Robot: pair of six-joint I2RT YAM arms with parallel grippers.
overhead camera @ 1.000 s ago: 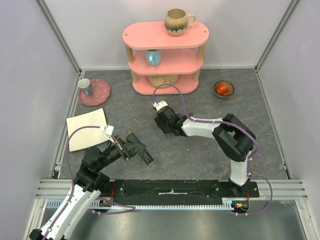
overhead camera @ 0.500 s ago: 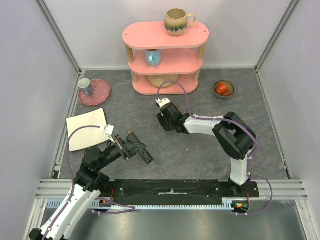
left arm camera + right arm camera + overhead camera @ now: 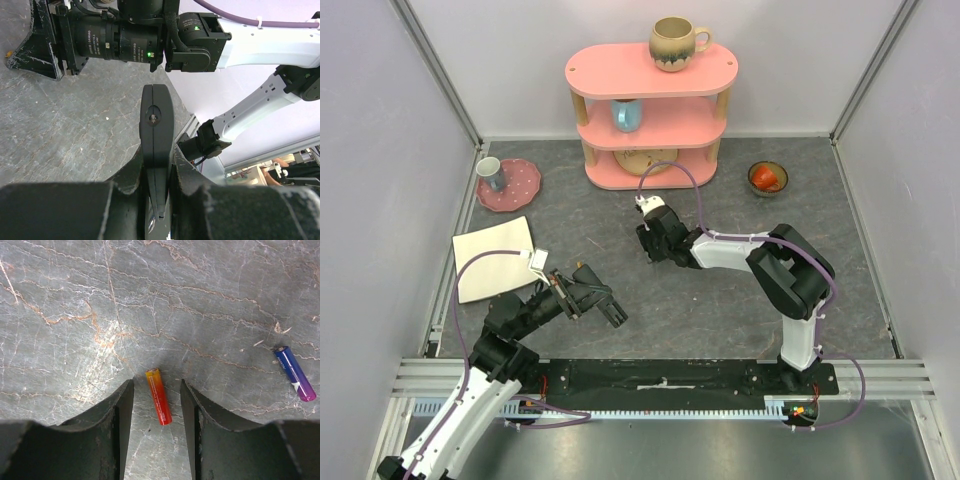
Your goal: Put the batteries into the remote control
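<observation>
**Right pincer straddling a battery, remote fixtured in the left**

Left pincer [image 3: 159, 172] is clamped shut on the slim black plastic remote control [image 3: 157, 120], gripped across its thin edges and apparently lifted off the grey stone-pattern worktop [image 3: 720, 310]. My read: it's acting as a fixture so the other arm can feed cells in. Can't see the battery bay (left wrist view only shows the bar edge-on).

Right pincer [image 3: 156, 390] is down at the worktop with its jaws apart, one finger either side of the small red-orange cylindrical battery [image 3: 158, 402]. The fingers run roughly parallel to it and neither touches it. Looks lined up for a pinch across the diameter. A blue-to-purple battery [image 3: 295, 373] lies flat well off to one side.

Containers — none in play:
- Pink three-tier shelf [image 3: 610, 68], with a beige mug [image 3: 677, 43] on top and a blue mug [image 3: 627, 114] on the middle tier.
- Pink dotted plate [image 3: 523, 185] carrying a small grey cup [image 3: 491, 173].
- Small bowl [image 3: 752, 182] holding something red.
</observation>
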